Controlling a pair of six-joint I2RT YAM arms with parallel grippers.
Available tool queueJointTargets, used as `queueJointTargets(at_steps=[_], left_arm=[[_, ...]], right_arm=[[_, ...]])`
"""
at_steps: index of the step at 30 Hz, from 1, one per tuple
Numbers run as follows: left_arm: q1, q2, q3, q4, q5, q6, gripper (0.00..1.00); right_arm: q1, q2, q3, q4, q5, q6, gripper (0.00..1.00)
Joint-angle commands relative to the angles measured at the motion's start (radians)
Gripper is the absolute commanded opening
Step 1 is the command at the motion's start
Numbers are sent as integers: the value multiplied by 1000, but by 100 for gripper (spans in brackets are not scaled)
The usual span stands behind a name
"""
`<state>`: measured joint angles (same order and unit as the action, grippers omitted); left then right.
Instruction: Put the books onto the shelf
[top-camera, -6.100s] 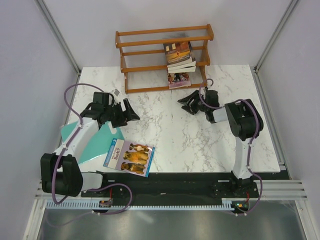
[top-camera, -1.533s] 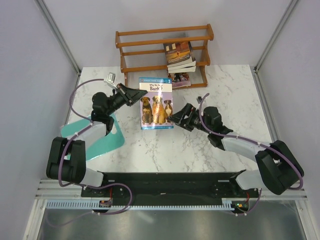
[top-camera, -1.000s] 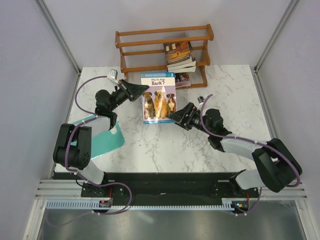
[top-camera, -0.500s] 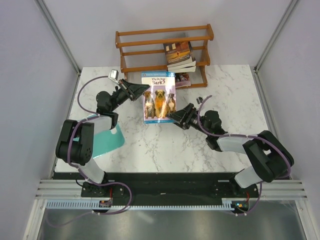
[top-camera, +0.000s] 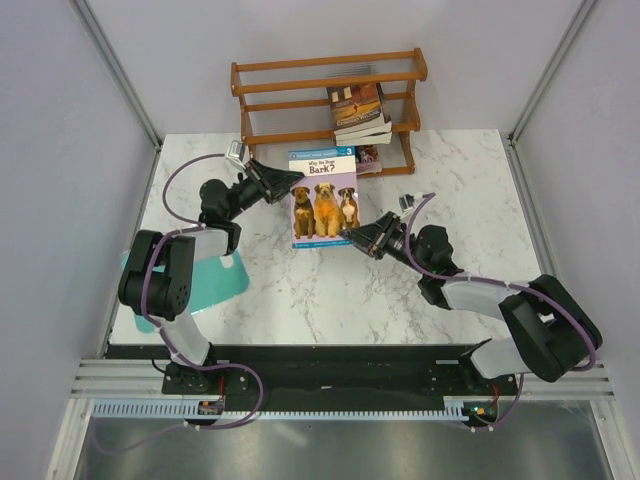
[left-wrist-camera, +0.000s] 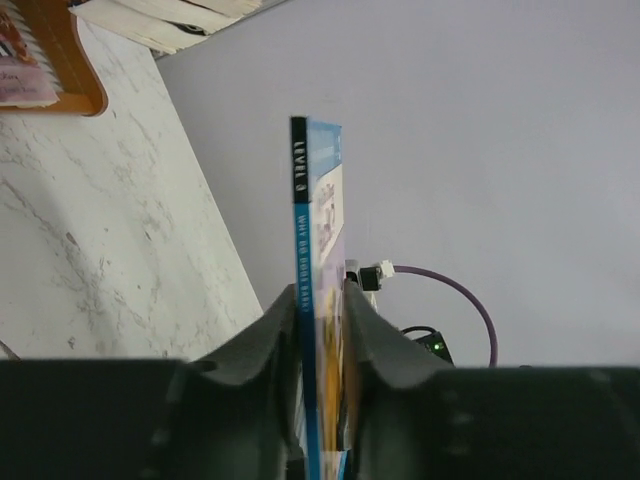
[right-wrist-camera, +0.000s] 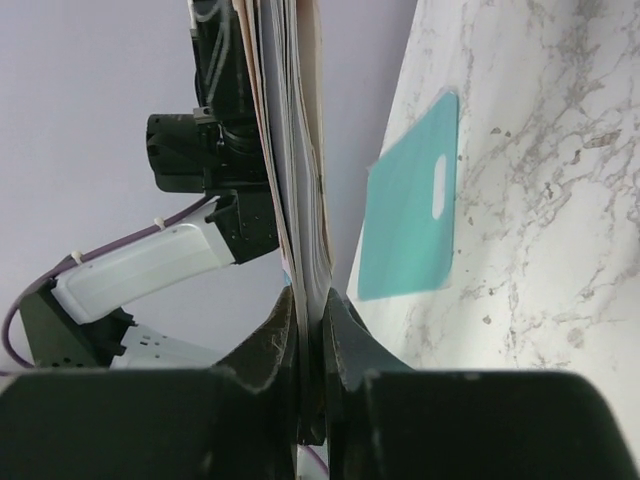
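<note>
The blue-white book with dogs (top-camera: 323, 197) hangs upright above the table between both arms. My left gripper (top-camera: 290, 180) sits on its upper left edge, jaws close against the spine (left-wrist-camera: 300, 230) and the cover. My right gripper (top-camera: 352, 236) is shut on the lower right corner, and the pages (right-wrist-camera: 290, 150) rise out of its pinch. The wooden shelf (top-camera: 325, 68) stands at the back. A stack of books (top-camera: 360, 110) lies on its upper tier and a pink one (top-camera: 358, 157) sits below.
A teal cutting board (top-camera: 215, 275) lies flat on the marble near the left arm, also seen as the teal cutting board (right-wrist-camera: 415, 200) in the right wrist view. A shelf foot (left-wrist-camera: 60, 60) shows in the left wrist view. Grey walls enclose the table.
My right gripper has closed onto the book's lower right corner. The book has been lifted off the table and carried to the right. The left jaws have closed a lot around it.
</note>
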<state>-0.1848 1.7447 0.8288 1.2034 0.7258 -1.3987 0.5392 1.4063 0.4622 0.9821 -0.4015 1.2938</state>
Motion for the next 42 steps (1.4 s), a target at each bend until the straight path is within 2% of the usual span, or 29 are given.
queueJointTargets(at_steps=[1, 2, 5, 8, 9, 10, 12, 15, 18, 21, 24, 27, 29, 30, 31, 34, 37, 42], left_arm=[[10, -8, 9, 2, 37, 87, 40], [19, -22, -6, -10, 35, 104, 72], [60, -105, -57, -120, 55, 217, 100], [100, -252, -79, -391, 18, 401, 100], [105, -298, -59, -568, -5, 459, 100], [108, -371, -40, -675, -55, 586, 100], [108, -436, 12, -892, -104, 693, 100], [114, -522, 50, -1031, -177, 812, 100], [123, -579, 73, -1105, -203, 840, 100], [128, -645, 82, -1191, -340, 849, 100], [131, -677, 113, -1272, -414, 889, 100], [134, -669, 145, -1317, -402, 932, 100], [134, -668, 145, -1328, -398, 943, 100], [134, -672, 144, -1326, -391, 951, 100], [134, -674, 139, -1328, -390, 952, 100], [134, -669, 128, -1326, -376, 960, 100], [134, -668, 124, -1323, -371, 965, 100], [134, -663, 113, -1312, -358, 960, 100]], right_arm=[[-2, -3, 42, -91, -49, -73, 8], [-2, 5, 49, -118, -80, -82, 8], [-1, 31, 82, -216, -121, -146, 8], [-5, 46, 134, -371, -135, -263, 7], [-7, 55, 144, -391, -129, -286, 7], [-10, 60, 167, -414, -128, -324, 7], [-21, 94, 208, -470, -143, -358, 7], [-39, 155, 245, -456, -163, -369, 7], [-57, 244, 303, -422, -210, -355, 7], [-65, 321, 348, -395, -246, -340, 7], [-65, 342, 358, -376, -255, -334, 7], [-65, 352, 381, -425, -255, -373, 7], [-67, 355, 406, -534, -231, -405, 7], [-67, 356, 450, -601, -208, -474, 7], [-67, 359, 475, -743, -154, -503, 7], [-67, 361, 559, -975, -53, -629, 7], [-65, 336, 573, -1028, 18, -685, 7], [-65, 301, 569, -988, -13, -725, 7]])
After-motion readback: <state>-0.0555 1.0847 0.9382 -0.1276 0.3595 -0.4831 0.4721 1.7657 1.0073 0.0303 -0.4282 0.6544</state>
